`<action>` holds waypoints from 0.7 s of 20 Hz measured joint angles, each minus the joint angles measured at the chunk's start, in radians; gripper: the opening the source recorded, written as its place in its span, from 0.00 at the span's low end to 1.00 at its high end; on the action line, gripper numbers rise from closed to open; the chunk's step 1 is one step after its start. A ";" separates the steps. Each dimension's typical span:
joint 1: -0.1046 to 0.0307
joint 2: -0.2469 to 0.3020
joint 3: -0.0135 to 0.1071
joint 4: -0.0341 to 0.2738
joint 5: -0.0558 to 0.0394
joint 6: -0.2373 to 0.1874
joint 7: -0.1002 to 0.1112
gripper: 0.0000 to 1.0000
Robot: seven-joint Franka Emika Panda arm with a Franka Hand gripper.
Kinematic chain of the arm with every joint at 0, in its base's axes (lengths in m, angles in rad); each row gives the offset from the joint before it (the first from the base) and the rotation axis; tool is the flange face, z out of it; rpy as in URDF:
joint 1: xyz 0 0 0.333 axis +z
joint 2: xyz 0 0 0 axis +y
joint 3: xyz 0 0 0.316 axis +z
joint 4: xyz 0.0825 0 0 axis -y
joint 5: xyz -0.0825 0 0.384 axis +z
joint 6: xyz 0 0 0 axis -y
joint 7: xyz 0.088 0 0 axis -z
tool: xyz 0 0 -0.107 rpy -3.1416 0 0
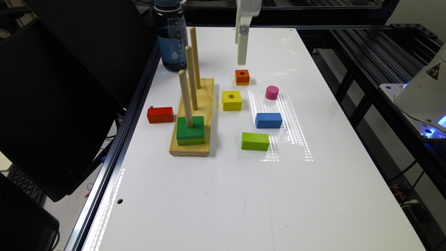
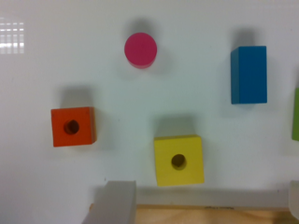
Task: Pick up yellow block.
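Yellow block point(image 1: 231, 100) flat on the white table point(image 1: 244, 195), hole up, just beside the wooden peg base point(image 1: 193, 118), between orange block point(image 1: 242, 77) and blue block point(image 1: 268, 120), touching neither. Gripper point(image 1: 242, 52) high above the table, over the yellow block, well clear of everything. In the wrist view, gripper point(image 2: 201, 205) spread wide, nothing held, yellow block point(image 2: 179, 160) near its fingers point(image 2: 114, 203). Pink cylinder point(image 1: 271, 92) near the blue block.

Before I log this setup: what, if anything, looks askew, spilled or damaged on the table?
Nothing stands out. The bright yellow square wooden block lies flat and whole beside the wooden peg board; the blue rectangular block and pink cylinder rest undisturbed.
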 joint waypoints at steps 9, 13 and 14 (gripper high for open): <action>0.000 0.010 0.000 -0.001 -0.0010 0.003 0.000 1.00; -0.003 0.069 -0.002 -0.008 -0.0140 0.069 0.005 1.00; -0.004 0.081 -0.002 -0.007 -0.0159 0.081 0.005 1.00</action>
